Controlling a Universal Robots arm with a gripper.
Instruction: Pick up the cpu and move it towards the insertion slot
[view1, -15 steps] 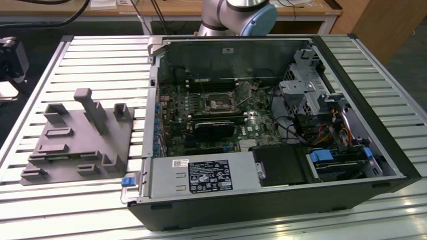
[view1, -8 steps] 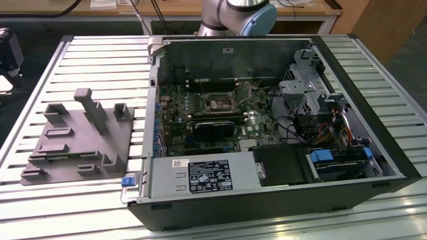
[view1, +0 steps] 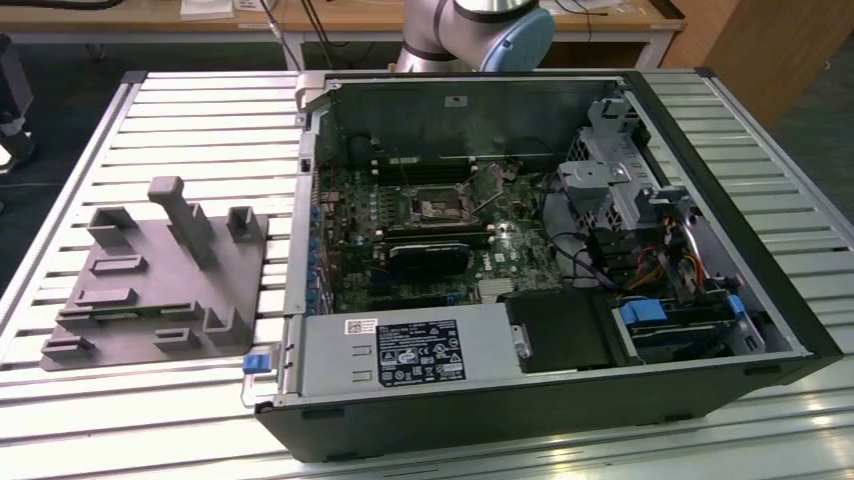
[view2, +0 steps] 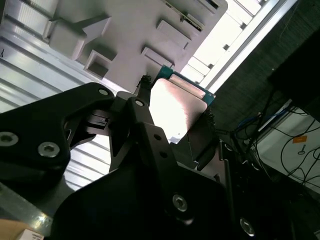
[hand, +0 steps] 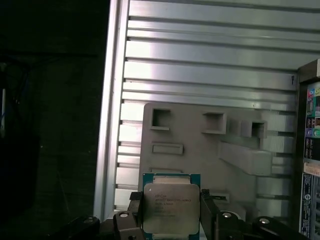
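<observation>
The cpu, a flat square chip with a silvery-beige face and a green rim, is held above the grey fixture plate. My gripper is shut on it, one black finger on each side edge. In the second wrist view the cpu's shiny face sits between the same black fingers. The insertion slot, a square socket with a silver frame and a dark centre, lies on the motherboard inside the open computer case, towards the exterior view's right of the fixture plate.
The open black computer case lies on a slatted aluminium table. Upright grey blocks stand on the fixture plate. Drive cages and cables crowd the case's right side. The arm's base stands behind the case.
</observation>
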